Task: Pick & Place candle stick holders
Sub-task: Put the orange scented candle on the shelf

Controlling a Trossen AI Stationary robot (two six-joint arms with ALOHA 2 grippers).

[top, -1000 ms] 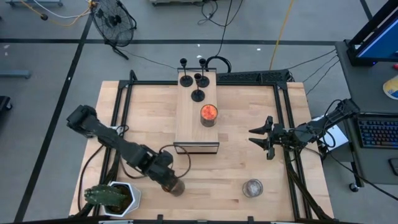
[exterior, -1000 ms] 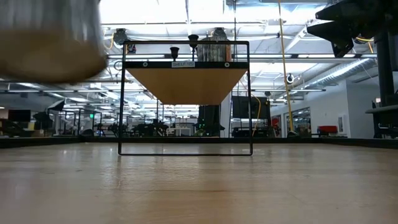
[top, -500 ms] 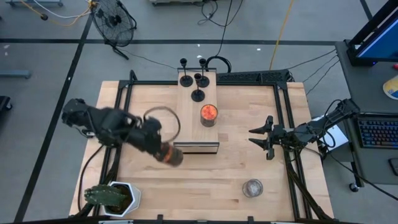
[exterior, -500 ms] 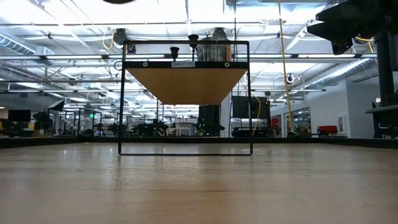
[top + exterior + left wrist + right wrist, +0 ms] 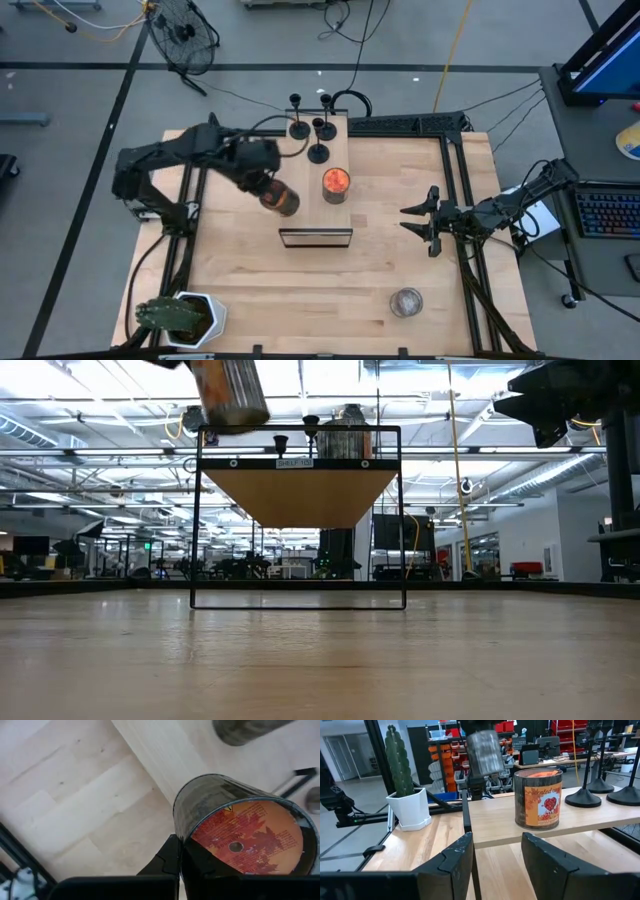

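Note:
Three black candle stick holders point(image 5: 318, 152) stand on their disc bases at the far end of a wooden shelf top point(image 5: 305, 185); they also show in the right wrist view point(image 5: 582, 795). An orange candle jar point(image 5: 336, 184) stands on the shelf nearer the middle. My left gripper point(image 5: 272, 190) is shut on a second glass candle jar point(image 5: 281, 201) with an orange label, in the air over the shelf's left edge. My right gripper point(image 5: 420, 222) is open and empty, above the table's right side, pointing at the shelf. My left gripper pinches the candle jar by its round side wall point(image 5: 181, 837). One finger point(image 5: 170, 860) lies against that wall; the other shows beside it, at the jar's rim. The jar is lifted clear and tilted, as the low view point(image 5: 228, 395) shows.
A cactus in a white pot point(image 5: 180, 318) stands at the table's near left corner. A small clear jar point(image 5: 406, 301) stands on the table near the front right. The shelf's black wire frame point(image 5: 298, 518) stands mid-table. Bare wood lies between the shelf and the near edge.
My left gripper has carried the candle jar up and toward the table's far edge, from beside the cactus to over the shelf's left edge, and has turned on the way. The jar has stayed clear of the table.

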